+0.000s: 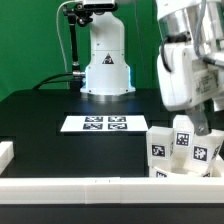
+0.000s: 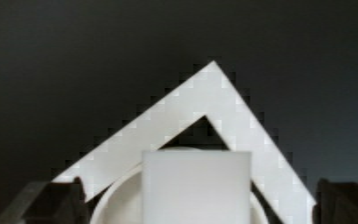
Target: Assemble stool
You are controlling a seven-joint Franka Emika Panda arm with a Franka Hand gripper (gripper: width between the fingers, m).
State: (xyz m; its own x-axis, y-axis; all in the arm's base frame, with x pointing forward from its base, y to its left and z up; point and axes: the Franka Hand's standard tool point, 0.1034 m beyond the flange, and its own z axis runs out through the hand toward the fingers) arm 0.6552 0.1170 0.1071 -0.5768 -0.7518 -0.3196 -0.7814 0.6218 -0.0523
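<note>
Several white stool legs with black-and-white tags stand bunched at the exterior view's lower right: one (image 1: 160, 146), one (image 1: 184, 136) and one (image 1: 201, 155). My gripper (image 1: 203, 127) hangs right over this bunch, its fingers down among the legs. In the wrist view a white blocky leg (image 2: 197, 186) stands between my dark fingers (image 2: 44, 203), with a gap on each side. The jaws are open around it. A curved white edge (image 2: 115, 196) shows beside the leg; I cannot tell whether it is the round seat.
The marker board (image 1: 95, 123) lies mid-table before the robot base (image 1: 106, 70). A long white rail (image 1: 80, 187) runs along the front edge, with another piece (image 1: 5, 152) at the exterior view's left. In the wrist view two rails meet in a white corner (image 2: 211, 85) beyond the leg.
</note>
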